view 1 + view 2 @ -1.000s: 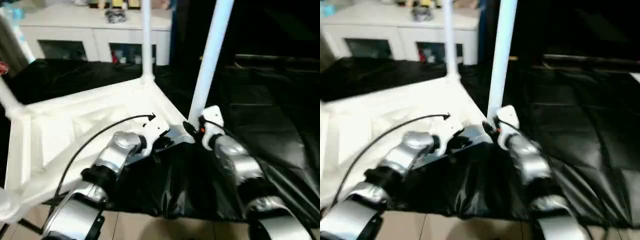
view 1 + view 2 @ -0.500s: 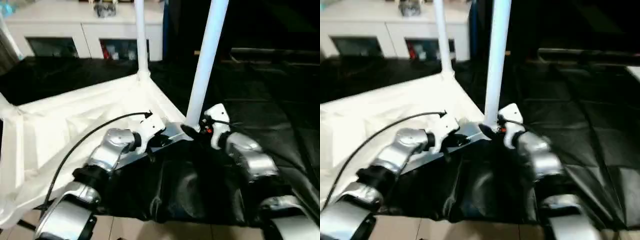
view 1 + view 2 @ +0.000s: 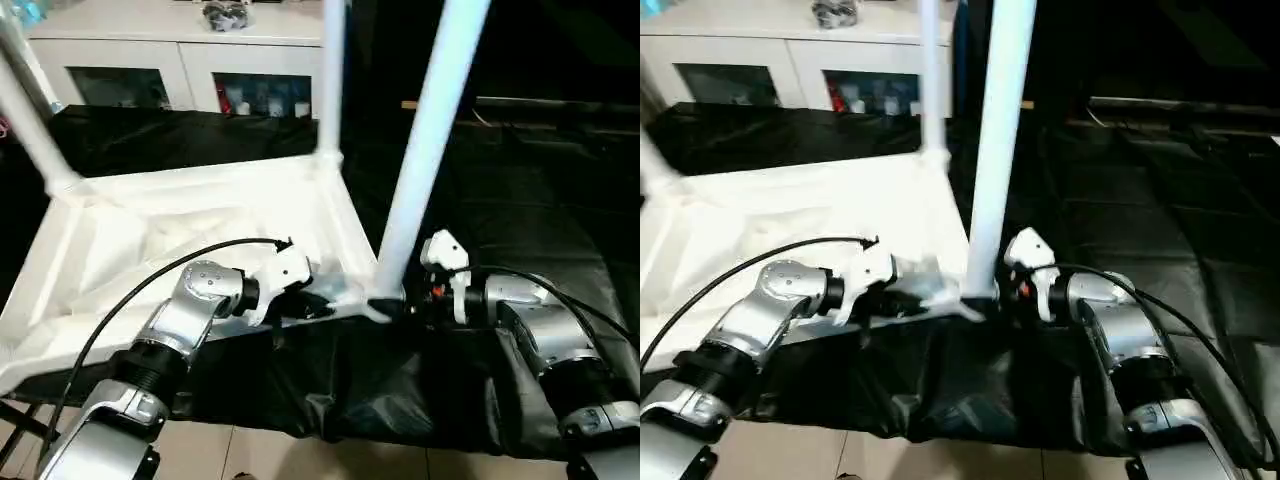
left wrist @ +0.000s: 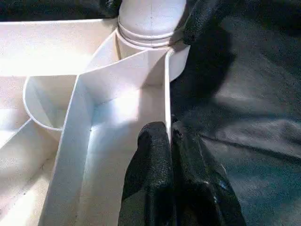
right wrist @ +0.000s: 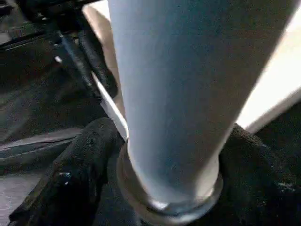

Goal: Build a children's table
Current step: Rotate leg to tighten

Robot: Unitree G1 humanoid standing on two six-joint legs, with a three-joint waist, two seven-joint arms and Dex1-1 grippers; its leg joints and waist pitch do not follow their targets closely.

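Note:
The white tabletop (image 3: 170, 235) lies upside down on a black sheet, ribbed underside up. A white leg (image 3: 428, 150) stands in its near right corner socket (image 4: 150, 28). Another leg (image 3: 331, 80) stands at the far right corner and a third (image 3: 30, 120) at the far left. My left gripper (image 4: 170, 136) is shut on the tabletop's thin rim wall just beside the near right socket. My right gripper (image 5: 169, 188) is shut around the base of the near right leg (image 5: 178, 94), with one black finger (image 5: 80, 165) on each side.
A white cabinet with glass doors (image 3: 180, 70) stands behind the work. The black sheet (image 3: 540, 210) spreads to the right and hangs over the front edge. Tiled floor (image 3: 250, 450) shows below. A black cable (image 3: 150, 285) arcs over my left forearm.
The camera has shifted, so the whole scene sits differently. Both grippers keep their holds. My right forearm has swung lower and out to the right.

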